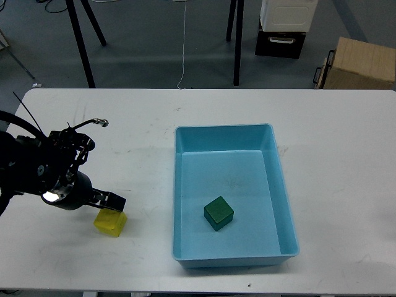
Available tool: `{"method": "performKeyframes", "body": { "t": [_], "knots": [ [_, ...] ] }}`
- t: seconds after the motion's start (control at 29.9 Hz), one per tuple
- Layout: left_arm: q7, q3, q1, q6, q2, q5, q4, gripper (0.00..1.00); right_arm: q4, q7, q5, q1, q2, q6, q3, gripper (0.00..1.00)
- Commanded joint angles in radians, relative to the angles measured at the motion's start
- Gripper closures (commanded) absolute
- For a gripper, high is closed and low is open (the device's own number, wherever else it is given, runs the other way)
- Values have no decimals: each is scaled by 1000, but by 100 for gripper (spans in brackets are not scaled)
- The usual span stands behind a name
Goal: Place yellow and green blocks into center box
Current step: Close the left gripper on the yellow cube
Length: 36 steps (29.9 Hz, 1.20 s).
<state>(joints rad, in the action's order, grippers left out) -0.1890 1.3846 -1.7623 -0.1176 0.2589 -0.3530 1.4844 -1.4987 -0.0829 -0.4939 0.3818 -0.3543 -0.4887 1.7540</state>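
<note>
The yellow block (110, 222) lies on the white table (346, 161), left of the light blue box (223, 138). The green block (218, 213) sits inside the box on its floor, toward the near side. My left gripper (111, 203) hangs directly over the yellow block's top edge and touches or nearly touches it. Only one dark finger (115, 200) shows, so I cannot tell how the jaws stand. My right gripper is out of view.
Tripod legs (80, 43), a black and white case (283, 28) and a cardboard box (359, 65) stand on the floor beyond the table's far edge. A thin cable end (99, 122) sticks up from my left arm.
</note>
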Motion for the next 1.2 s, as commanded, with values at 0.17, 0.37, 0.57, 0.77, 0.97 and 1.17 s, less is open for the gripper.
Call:
{"method": "performKeyframes", "body": {
  "t": [0.17,0.37,0.57,0.77,0.97,1.17],
  "knots": [
    [-12,-2,-9,3,3,-6,36,0,2,0,0,0,0,0,2,0],
    [-18,-22,-40,3,-4,-6,68,0,2,0,0,0,0,0,2,0],
    [-18,-21,1,16,-29,-8,60,0,2,0,0,3,-2,0,4,0],
    [-18,-18,32,67,-30,-8,59,2,0,0,0,3,0,0,-1,0],
    [-29,-4,29,104,-41,-11,60,45,0,0,0,3,0,0,-1,0],
    [-26,60,32,202,-101,-12,74,78,0,0,0,5,-2,0,2,0]
  ]
}}
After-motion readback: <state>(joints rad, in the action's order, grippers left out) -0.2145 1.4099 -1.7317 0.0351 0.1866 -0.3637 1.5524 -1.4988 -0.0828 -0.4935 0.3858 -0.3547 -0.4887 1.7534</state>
